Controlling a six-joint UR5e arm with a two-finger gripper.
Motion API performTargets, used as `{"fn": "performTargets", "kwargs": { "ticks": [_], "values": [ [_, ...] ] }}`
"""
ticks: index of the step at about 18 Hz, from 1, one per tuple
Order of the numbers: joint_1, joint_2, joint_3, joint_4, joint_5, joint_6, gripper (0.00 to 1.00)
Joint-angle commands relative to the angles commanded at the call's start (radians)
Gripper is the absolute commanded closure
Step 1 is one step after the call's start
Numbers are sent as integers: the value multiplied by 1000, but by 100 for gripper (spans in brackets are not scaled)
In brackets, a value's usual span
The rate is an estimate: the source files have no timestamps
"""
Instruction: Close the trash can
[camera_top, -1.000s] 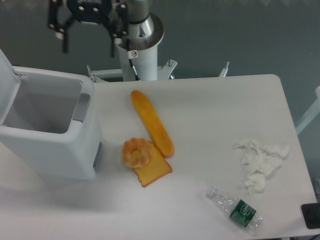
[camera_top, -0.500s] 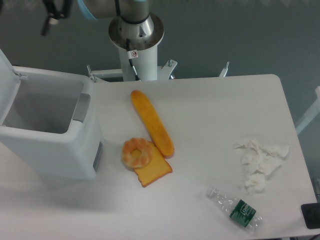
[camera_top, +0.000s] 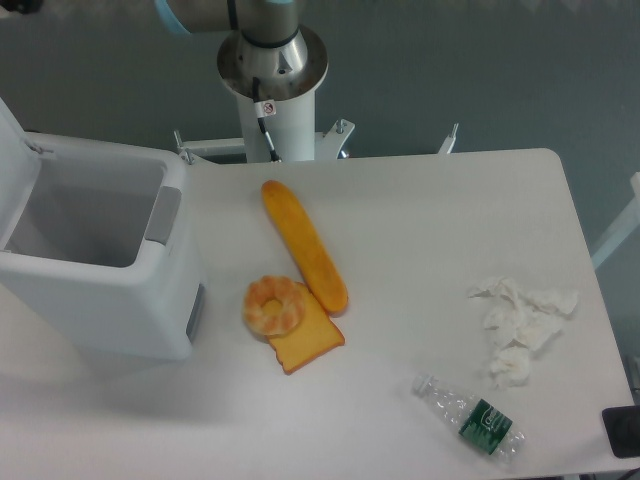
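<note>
While the trash can (camera_top: 95, 260) sits unmoved at the left end of the table (camera_top: 430, 230), its lid (camera_top: 12, 165) standing upright along the far left side and its grey interior exposed, the arm above it has swept leftward: a second ago the gripper hung in plain sight above the table's back edge with its fingers spread, half a second ago it was sliding toward the upper left, and now only a dark scrap at the top left corner may belong to it, so I cannot tell how its fingers stand. The arm's base column (camera_top: 270, 80) remains behind the table. This swing probably carries the gripper round behind the raised lid, the side from which a push would tip it down over the opening. Nothing has touched the lid yet, so the can is fully open and closing is all still to do.
</note>
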Motion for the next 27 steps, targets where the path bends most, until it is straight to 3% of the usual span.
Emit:
{"fn": "performTargets", "kwargs": {
  "ticks": [5,9,15,27],
  "values": [
    [-72,-15,2,2,-31,25,0],
    [-81,-25,3,2,-110,26,0],
    [-124,-115,14,29,-184,69,0],
    [-149,-186,25,45,-177,66,0]
  ]
}}
